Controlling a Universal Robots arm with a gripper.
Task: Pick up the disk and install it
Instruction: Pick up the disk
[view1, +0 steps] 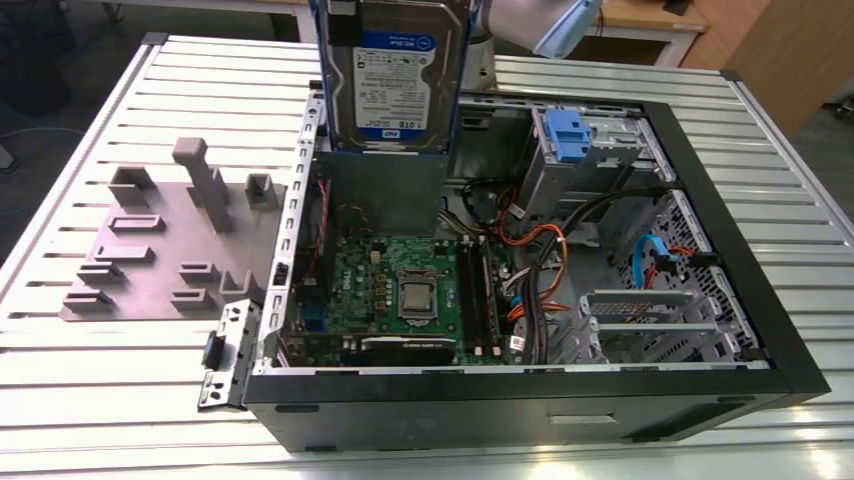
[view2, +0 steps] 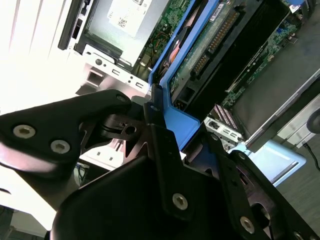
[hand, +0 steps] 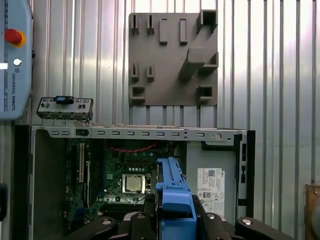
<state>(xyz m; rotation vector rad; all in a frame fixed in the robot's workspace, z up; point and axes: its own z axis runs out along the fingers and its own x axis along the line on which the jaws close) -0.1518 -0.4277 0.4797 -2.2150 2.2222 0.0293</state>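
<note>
Blue plastic marks the grip: the gripper (hand: 175, 222) pinches the disk (hand: 172, 192) by its carrier frame, black fingers (view2: 162, 150) pressed against the frame's two sides in both wrist views. In the exterior view the disk (view1: 394, 75) hangs upright, label facing the camera, above the far side of the open computer case (view1: 747, 300), which stands on the slatted metal table (view1: 80, 400) toward the exterior view's right edge.

The hold looks narrow, on thin plastic and not on the metal body, so the disk could twist or slip between the fingers. It hangs over the motherboard (view1: 400, 290) and its bare processor (view1: 411, 297), and a drop would probably strike them. The orange and blue cables (view1: 547, 250) lie loose beside the drive cage (view1: 594, 150) and could snag the frame. A lone blue bracket (view1: 567, 135) sits at the cage's mouth and might block the way.

Counted: one disk, one case, one blue bracket, one processor, and one grey fixture plate (view1: 147, 250) near the table's edge on the exterior view's left.
</note>
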